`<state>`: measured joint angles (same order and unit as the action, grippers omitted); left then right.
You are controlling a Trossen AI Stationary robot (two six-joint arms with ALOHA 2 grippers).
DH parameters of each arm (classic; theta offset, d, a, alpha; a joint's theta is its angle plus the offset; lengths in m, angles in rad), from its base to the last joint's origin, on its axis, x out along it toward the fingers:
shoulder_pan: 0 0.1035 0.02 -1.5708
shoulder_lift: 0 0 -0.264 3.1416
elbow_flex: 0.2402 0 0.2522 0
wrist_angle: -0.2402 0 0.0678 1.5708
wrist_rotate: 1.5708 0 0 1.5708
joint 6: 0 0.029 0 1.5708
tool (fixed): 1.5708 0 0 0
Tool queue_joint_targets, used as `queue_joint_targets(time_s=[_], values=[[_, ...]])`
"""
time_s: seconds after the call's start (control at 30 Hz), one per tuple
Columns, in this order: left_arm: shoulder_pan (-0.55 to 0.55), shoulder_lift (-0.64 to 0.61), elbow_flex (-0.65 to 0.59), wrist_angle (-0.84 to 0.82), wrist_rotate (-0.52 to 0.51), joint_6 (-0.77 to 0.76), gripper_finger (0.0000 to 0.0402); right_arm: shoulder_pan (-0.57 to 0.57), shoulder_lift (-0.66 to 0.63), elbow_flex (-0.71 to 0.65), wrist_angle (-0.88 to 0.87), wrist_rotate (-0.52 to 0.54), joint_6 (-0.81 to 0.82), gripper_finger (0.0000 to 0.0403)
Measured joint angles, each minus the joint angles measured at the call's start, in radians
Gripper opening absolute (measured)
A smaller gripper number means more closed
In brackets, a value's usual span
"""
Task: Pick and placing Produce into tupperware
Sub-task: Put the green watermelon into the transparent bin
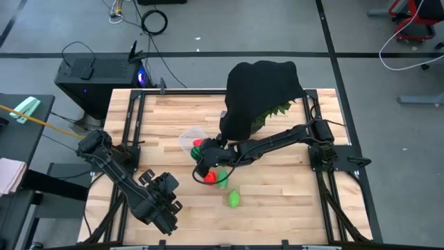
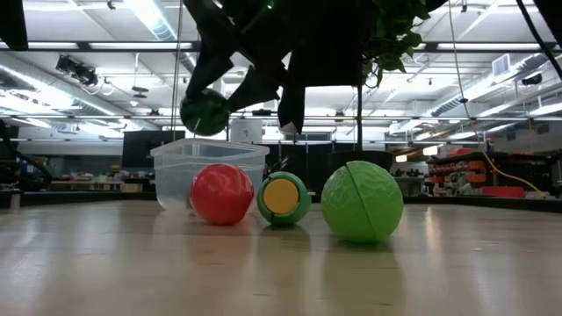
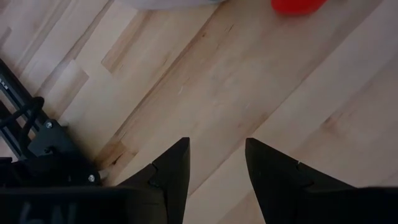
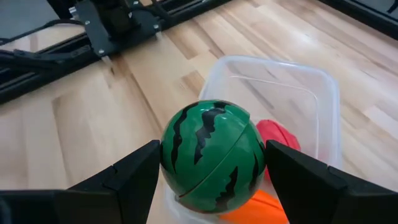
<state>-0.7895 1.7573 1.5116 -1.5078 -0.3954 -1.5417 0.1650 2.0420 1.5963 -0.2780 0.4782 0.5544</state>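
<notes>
My right gripper [image 4: 212,149] is shut on a dark-green striped ball [image 4: 211,155] and hangs over the clear tupperware [image 4: 311,87]; in the low view the ball [image 2: 205,112] is above the box [image 2: 176,171]. A red piece [image 4: 277,134] and an orange piece [image 4: 264,210] lie in the box. On the table near the box rest a red ball [image 2: 221,193], a green toy with a yellow face [image 2: 283,198] and a light-green ball [image 2: 362,202]. My left gripper [image 3: 216,168] is open and empty near the table's front left [image 1: 163,201]. My right gripper pinches the striped ball between its two fingers, one on each opposite side [image 4: 169,155]. The fingers come slanting down from the table's right side. The ball is lifted clear, above the tupperware's open top.
Large spiky green leaves under a black cloth [image 1: 260,94] stand at the table's far side, right behind the right arm. The light-green ball [image 1: 234,200] lies nearest the front edge. Bare wood lies between my left gripper and the red ball [image 3: 297,5].
</notes>
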Motion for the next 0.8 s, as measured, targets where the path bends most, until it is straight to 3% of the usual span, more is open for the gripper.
queue_joint_targets(time_s=[0.8], values=[[0.000,0.000,0.000,0.000,0.000,0.000,0.0162,-0.032,0.008,0.000,-0.059,-0.094,0.054,0.0285]])
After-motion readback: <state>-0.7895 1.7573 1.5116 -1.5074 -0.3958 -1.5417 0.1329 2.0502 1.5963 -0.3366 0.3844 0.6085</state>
